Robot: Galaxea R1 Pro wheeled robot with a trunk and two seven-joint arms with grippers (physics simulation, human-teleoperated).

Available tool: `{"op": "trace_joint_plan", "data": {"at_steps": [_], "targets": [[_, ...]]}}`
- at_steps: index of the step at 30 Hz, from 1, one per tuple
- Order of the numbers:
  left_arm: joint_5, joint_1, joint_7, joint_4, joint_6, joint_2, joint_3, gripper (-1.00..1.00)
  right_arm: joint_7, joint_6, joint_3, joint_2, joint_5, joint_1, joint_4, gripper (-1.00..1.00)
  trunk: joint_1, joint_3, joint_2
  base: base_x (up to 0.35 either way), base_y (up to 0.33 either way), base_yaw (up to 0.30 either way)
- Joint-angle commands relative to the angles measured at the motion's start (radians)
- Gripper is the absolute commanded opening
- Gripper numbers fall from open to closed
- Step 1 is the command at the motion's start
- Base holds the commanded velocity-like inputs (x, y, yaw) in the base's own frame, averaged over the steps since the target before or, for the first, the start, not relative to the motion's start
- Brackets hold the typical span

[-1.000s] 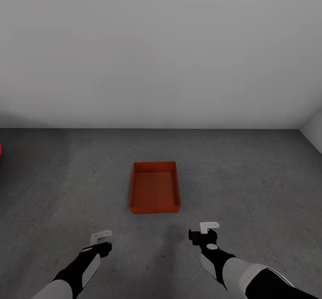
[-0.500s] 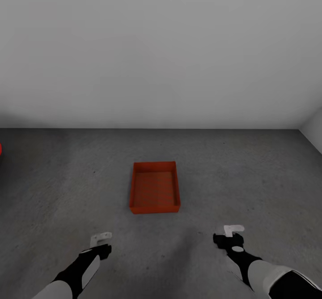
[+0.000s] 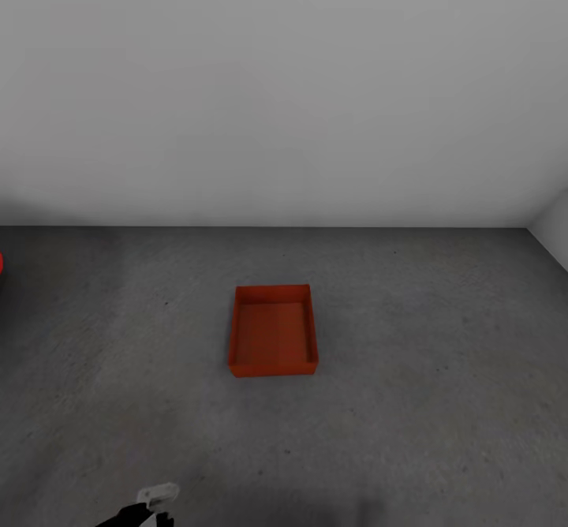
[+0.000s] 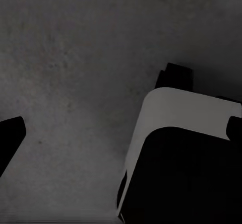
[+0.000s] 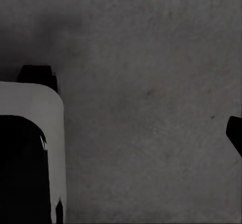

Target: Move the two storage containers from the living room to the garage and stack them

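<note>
An orange-red open-topped storage container (image 3: 273, 330) lies on the garage's dark grey floor (image 3: 426, 369), in the middle of the head view. I see a single tray outline; whether another one sits inside it I cannot tell. My left gripper (image 3: 156, 500) peeks in at the bottom edge, well short of the container and to its left. In the left wrist view the left gripper (image 4: 121, 128) hangs over bare concrete with its dark fingertips (image 4: 10, 133) far apart and nothing between them. My right gripper (image 5: 121, 133) is likewise over concrete, one fingertip (image 5: 235, 132) at the frame's edge.
A plain white wall (image 3: 284, 93) closes the room behind the container, with a corner at the far right. A sliver of red (image 3: 1, 263) shows at the left edge. My own white-and-black body (image 4: 176, 133) lies close beside both wrists (image 5: 30, 133).
Both arms have drawn back toward me. The right gripper swung right and left the head view; the left one sank to the bottom edge. The container has not moved.
</note>
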Motion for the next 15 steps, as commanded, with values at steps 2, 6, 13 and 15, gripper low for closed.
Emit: {"op": "trace_joint_plan", "data": {"at_steps": [2,6,13,15], "targets": [[0.008,0.003,0.003,0.004,0.004,0.006,-0.007,1.00,0.010,0.000,0.009,0.003,-0.010,0.039,0.003,1.00,0.000,0.000,0.000,0.000,0.000,0.000],[0.005,0.077,-0.002,0.006,-0.033,0.012,-0.008,1.00,0.033,-0.003,0.006,0.013,-0.013,0.135,0.003,1.00,0.000,0.000,0.000,0.000,0.000,0.000],[0.003,0.178,-0.092,0.008,-0.136,0.015,-0.008,1.00,0.040,-0.014,0.003,0.039,-0.015,0.230,0.003,1.00,0.000,0.008,0.000,0.000,0.000,0.000],[0.001,0.200,-0.128,0.008,-0.145,0.014,-0.008,1.00,0.041,-0.016,0.002,0.042,-0.015,0.239,0.003,1.00,0.000,0.011,0.000,0.000,0.000,0.000]]}}
